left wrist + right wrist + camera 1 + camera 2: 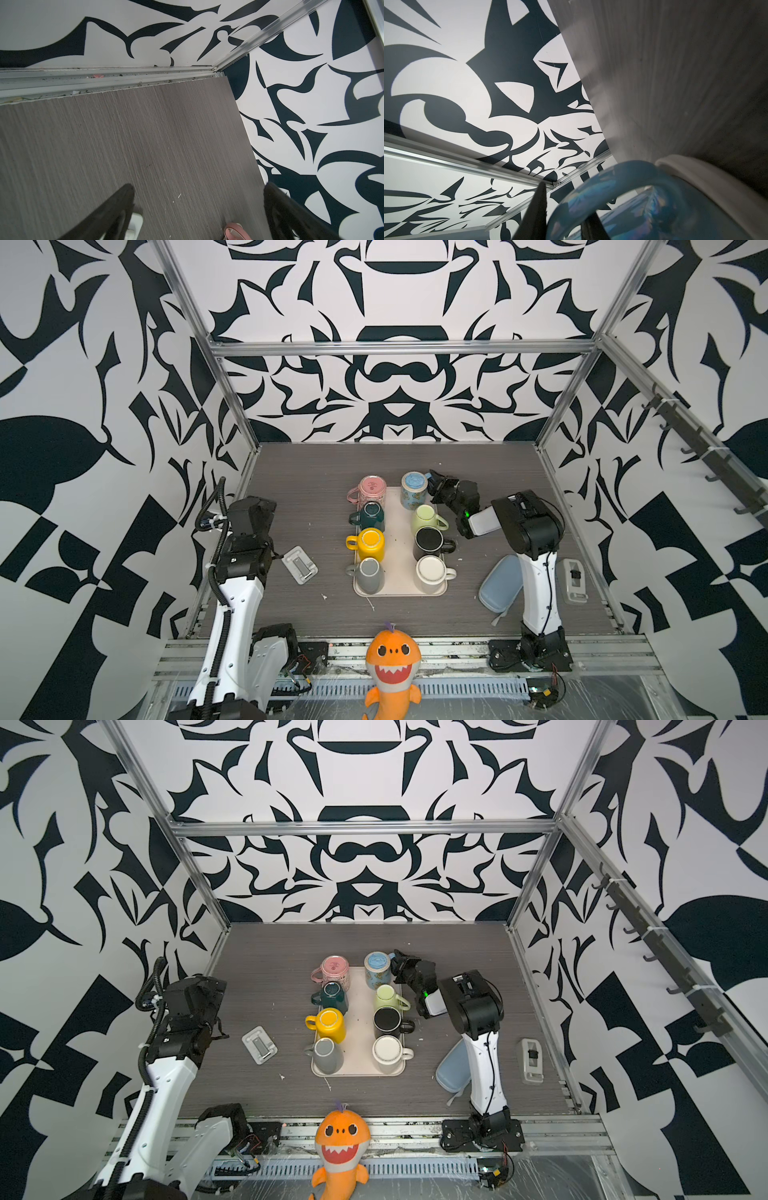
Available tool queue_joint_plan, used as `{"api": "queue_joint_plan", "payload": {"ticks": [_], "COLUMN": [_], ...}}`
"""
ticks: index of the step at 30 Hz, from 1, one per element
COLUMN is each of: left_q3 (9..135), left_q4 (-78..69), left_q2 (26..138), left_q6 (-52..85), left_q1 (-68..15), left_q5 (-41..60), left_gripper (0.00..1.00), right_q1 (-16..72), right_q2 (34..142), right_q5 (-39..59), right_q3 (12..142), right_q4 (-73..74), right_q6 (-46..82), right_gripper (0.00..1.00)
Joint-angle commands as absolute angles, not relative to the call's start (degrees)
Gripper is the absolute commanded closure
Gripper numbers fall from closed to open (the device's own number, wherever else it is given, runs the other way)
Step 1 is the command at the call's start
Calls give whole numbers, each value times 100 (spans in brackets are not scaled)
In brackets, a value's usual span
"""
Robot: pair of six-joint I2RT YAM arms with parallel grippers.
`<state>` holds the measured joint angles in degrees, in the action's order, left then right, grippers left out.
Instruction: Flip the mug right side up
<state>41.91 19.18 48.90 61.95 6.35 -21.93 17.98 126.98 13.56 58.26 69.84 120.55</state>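
Grey wood-grain table (316,472) inside a black-and-white patterned enclosure carries a beige tray (398,547) with eight mugs in two rows, all bottoms up. Off the tray lie a metal clip (300,564), a blue case (500,587) and a plush shark (392,664) at the near edge. At the tray's far right corner stands the blue mug (413,490); the right gripper (432,481) reaches its handle (593,187), fingers (536,209) straddling it, grasp unconfirmed. Left gripper (197,207) hangs released.
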Motion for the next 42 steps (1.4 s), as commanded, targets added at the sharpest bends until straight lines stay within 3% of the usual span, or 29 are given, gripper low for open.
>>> {"api": "queue_joint_plan", "payload": {"ticks": [1, 7, 42], "left_q3": [4230, 4235, 4200], "left_q4": [2105, 2101, 2195], "left_q2": [4791, 4799, 4546], "left_q6": [6223, 6206, 6184], "left_q1": [624, 628, 628], "left_q5": [-2369, -2408, -2401], "left_gripper": [0, 0, 0], "right_q1": [1769, 1775, 1779], "right_q2": [12770, 12823, 12517], "right_q5": [1353, 1375, 2514], "right_q3": [5927, 5959, 6506], "right_q4": [6987, 6977, 7106], "right_q6": [13366, 13383, 11857], "right_gripper": [86, 100, 100]}}
